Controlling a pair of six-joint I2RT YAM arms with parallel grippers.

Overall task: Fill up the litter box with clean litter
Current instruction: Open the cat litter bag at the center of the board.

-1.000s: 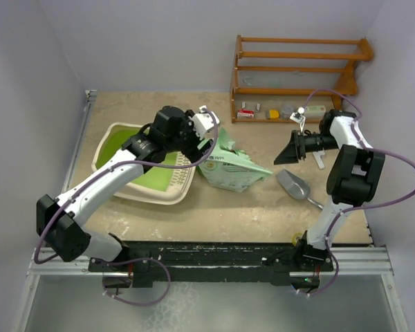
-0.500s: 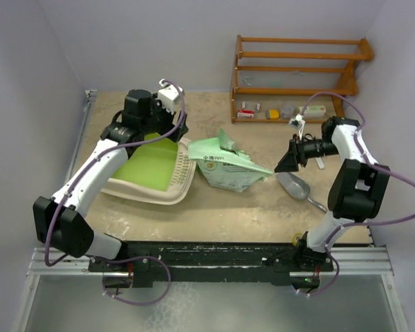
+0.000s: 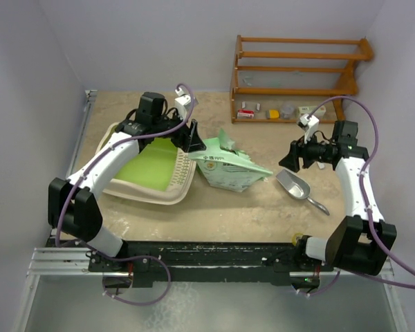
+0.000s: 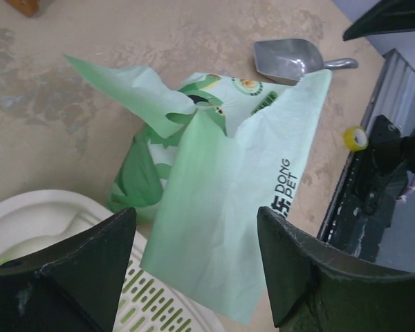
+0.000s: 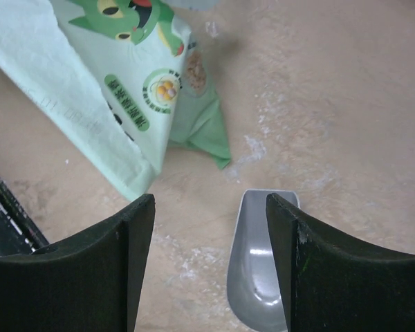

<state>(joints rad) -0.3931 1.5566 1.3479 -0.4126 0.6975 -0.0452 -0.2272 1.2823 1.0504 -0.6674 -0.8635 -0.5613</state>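
Observation:
The litter box (image 3: 135,196), a cream tray with a green floor and a slotted grille (image 3: 182,173), lies at the left; its floor shows no granules. Its rim (image 4: 28,214) and grille show in the left wrist view. The light green printed bag (image 3: 232,169) lies right of it, its torn top flap up. The clean litter is hidden. My left gripper (image 3: 192,142) is open and empty above the flap (image 4: 221,180) by the grille. My right gripper (image 3: 290,158) is open and empty above the metal scoop (image 3: 295,184), which also shows below the jaws (image 5: 259,270), beside the bag (image 5: 104,76).
A wooden rack (image 3: 297,69) stands at the back right with small items (image 3: 266,113) on its lowest shelf. The black base rail (image 3: 207,252) runs along the near edge, with a yellow tape roll (image 4: 355,138) on it. Walls close in left, back and right.
My left gripper swung back-left over the litter box, then came forward to the bag's top flap. My right arm's elbow dropped outward; its gripper shifted slightly right over the scoop.

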